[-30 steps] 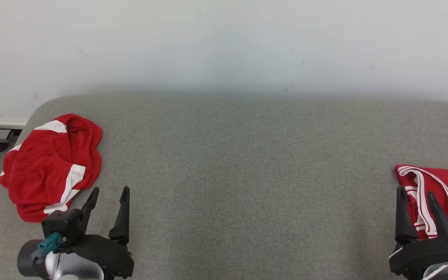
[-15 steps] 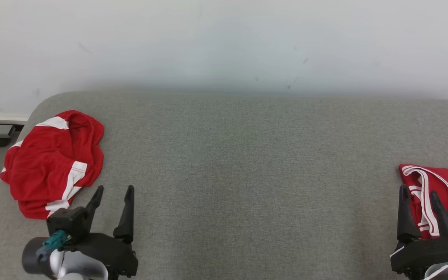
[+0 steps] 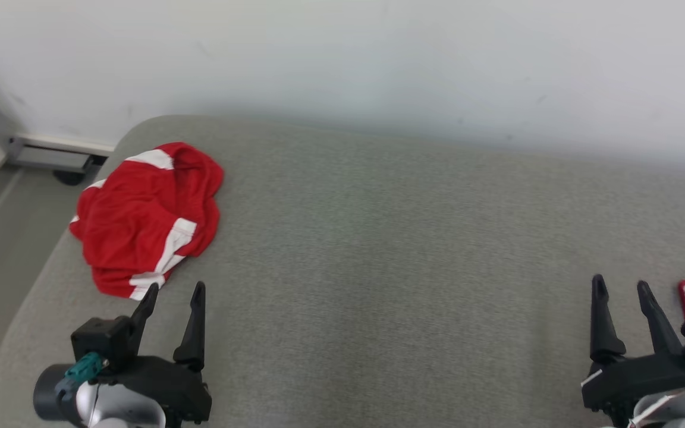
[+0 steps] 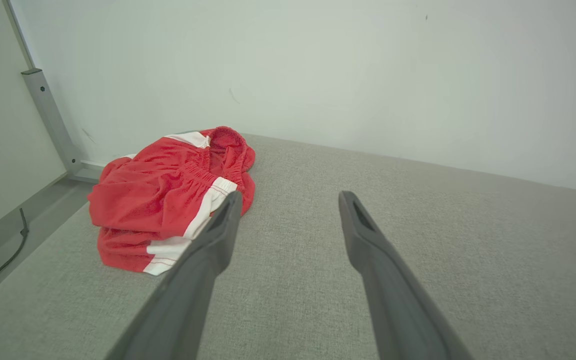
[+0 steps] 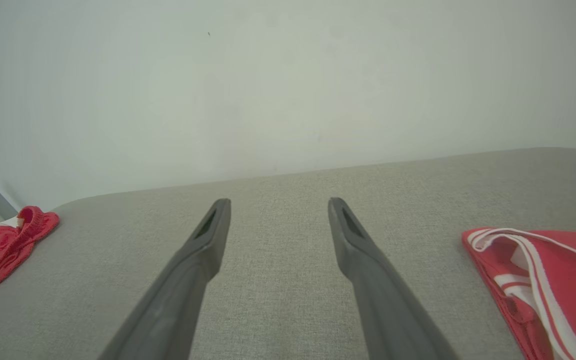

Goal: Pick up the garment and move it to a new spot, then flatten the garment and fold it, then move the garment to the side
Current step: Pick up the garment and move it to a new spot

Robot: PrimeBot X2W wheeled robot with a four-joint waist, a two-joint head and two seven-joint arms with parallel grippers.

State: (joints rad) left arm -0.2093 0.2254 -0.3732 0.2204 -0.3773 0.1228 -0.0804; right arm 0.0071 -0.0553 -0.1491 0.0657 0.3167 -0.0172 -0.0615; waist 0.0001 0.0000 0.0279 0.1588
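View swung left, crumpled red garment [image 3: 140, 223]

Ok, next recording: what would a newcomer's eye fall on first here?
The crumpled red garment with white panels stands out most, heaped near the far left corner of the grey fabric surface. A flatter red garment with white striped trim lies at the right edge. The left gripper hovers open just short of the crumpled heap, and the right gripper is open too, holding nothing.
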